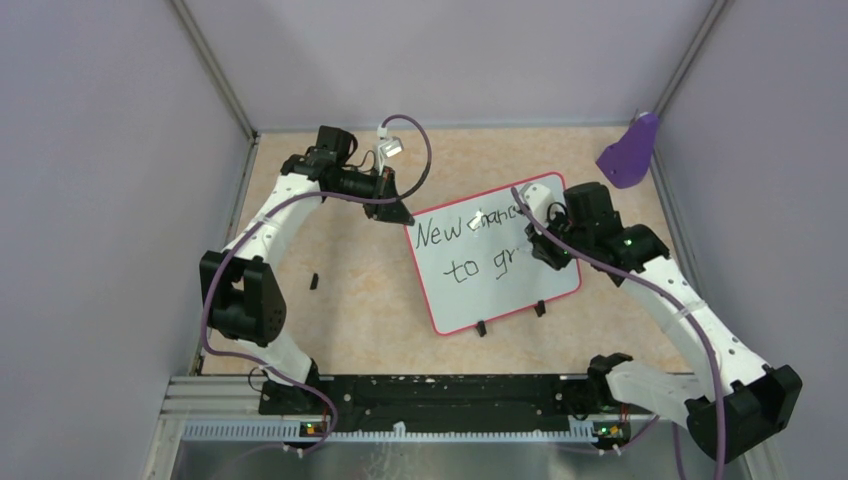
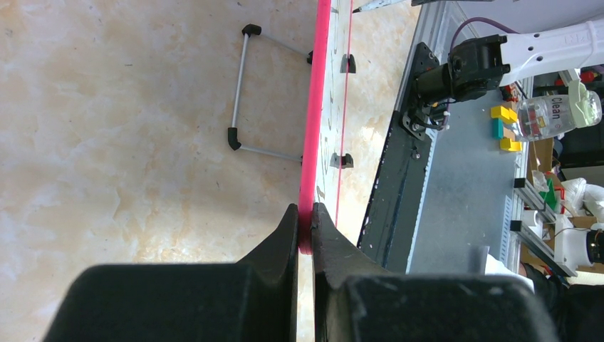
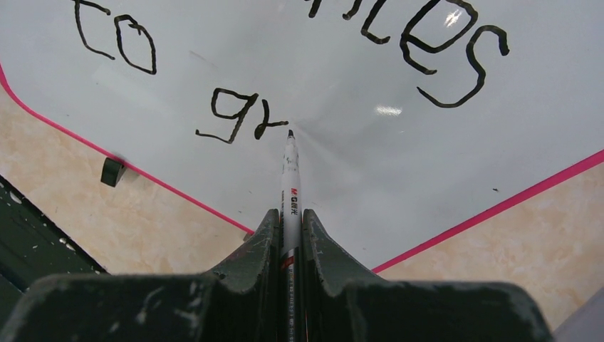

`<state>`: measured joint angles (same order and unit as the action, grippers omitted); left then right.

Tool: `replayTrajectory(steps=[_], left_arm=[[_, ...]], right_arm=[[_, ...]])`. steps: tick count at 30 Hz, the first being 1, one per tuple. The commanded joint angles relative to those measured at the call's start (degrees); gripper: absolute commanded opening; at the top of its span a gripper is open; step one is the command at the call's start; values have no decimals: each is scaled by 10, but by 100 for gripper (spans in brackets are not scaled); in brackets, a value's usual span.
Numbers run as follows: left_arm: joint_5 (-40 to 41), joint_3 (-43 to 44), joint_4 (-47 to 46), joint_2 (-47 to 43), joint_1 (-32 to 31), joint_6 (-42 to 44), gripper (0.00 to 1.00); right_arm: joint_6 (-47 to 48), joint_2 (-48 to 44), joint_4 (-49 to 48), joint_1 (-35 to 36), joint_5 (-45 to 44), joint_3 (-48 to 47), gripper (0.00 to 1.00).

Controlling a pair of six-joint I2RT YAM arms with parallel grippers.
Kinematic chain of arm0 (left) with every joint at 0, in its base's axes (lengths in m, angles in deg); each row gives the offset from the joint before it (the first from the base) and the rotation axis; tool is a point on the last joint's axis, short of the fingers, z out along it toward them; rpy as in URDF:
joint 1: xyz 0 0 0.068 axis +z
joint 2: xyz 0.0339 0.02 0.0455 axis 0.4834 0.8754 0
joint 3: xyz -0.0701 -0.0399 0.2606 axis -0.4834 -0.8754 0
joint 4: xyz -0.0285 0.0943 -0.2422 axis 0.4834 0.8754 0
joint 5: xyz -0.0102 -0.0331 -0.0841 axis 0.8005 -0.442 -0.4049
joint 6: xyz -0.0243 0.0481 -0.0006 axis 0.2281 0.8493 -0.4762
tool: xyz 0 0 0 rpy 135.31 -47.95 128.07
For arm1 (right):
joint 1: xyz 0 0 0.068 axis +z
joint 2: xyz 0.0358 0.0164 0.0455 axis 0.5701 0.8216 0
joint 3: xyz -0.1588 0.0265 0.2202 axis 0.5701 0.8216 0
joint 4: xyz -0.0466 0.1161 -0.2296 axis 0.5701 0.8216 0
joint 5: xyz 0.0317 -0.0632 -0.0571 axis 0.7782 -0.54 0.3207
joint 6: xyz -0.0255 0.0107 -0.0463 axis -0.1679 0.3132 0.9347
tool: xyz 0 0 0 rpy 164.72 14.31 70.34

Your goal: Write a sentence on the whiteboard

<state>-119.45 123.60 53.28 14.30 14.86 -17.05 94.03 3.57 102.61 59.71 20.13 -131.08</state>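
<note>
Pinching the marker (image 3: pixel 290 178) tight, the right gripper (image 3: pixel 288 221) is setting its tip just after "gr" in the sentence (image 3: pixel 238 117). The left gripper (image 2: pixel 305 217) is clamping the whiteboard (image 2: pixel 313 107) by its rim on the table (image 2: pixel 107 142). An "o" is probably coming next.

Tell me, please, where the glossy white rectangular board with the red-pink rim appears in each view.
Top external: the glossy white, pink-rimmed whiteboard sits askew, right of centre.
Left wrist: edge-on, its rim runs from top centre down into the shut left gripper.
Right wrist: it fills the upper picture.
Shared landmark: the small black clip foot on its edge.
</note>
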Motion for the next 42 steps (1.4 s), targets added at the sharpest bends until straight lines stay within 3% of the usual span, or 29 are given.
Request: replayTrajectory(steps=[1, 10, 26, 42], left_arm=[[14, -2, 16, 11, -14, 11, 0], [12, -1, 16, 13, -14, 11, 0], [12, -1, 17, 14, -14, 14, 0], [11, 2, 17, 21, -15, 13, 0]], right_arm=[[10, 7, -11, -7, -13, -10, 0], [2, 16, -29, -7, -31, -11, 0], [24, 29, -13, -6, 25, 0, 0], [61, 24, 35, -5, -26, -2, 0]])
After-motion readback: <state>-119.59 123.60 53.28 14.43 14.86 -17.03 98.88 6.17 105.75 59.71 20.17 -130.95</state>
